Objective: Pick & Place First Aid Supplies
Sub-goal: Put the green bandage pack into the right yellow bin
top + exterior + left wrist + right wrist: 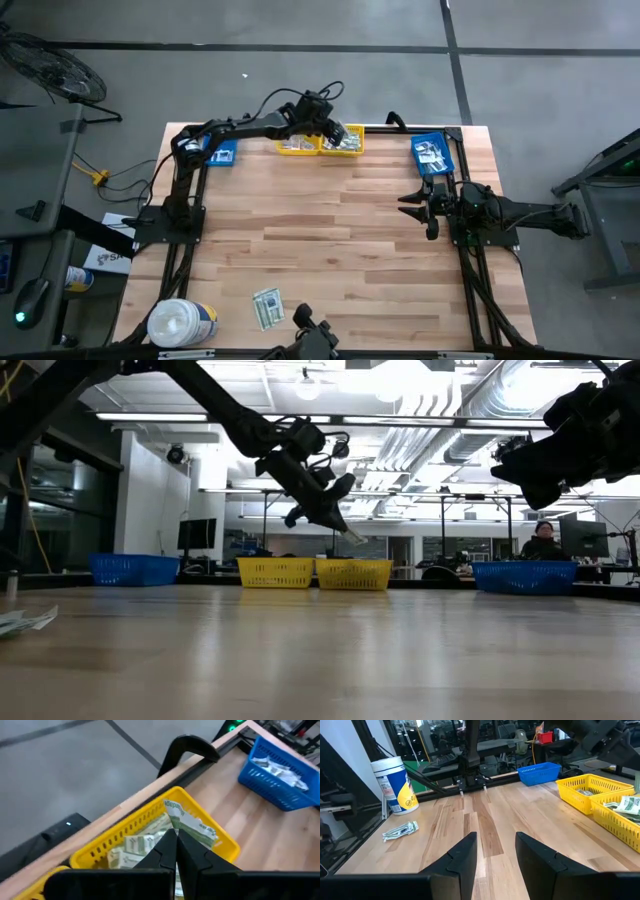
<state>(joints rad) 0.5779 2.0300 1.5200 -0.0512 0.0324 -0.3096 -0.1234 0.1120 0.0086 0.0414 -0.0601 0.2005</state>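
My own two dark fingers [176,851] fill the near edge of the left wrist view, pressed together on a long pale green-white packet [192,826] that I hold over the right-hand yellow bin [227,845]. There is green print on the strip, too small to read. More packets of the same kind lie heaped inside that bin.

My left arm reaches out across the far edge of the table [340,250], elbow raised and wrist tipped down, with the left gripper [337,136] above the bin; the low view shows the packet's tip poking below my fingers, clear of the bin's rim.

A second yellow bin [296,146] stands touching the first. A blue bin [434,155] at the far right corner holds white packets (only the high and left wrist views look into it).

My right gripper [495,852] waits beside that blue bin, fingers parted and holding nothing. Its wrist view shows, side on, a loose bunch of packets [400,830] near the big white tub [395,785], whose blue and yellow label I cannot read.
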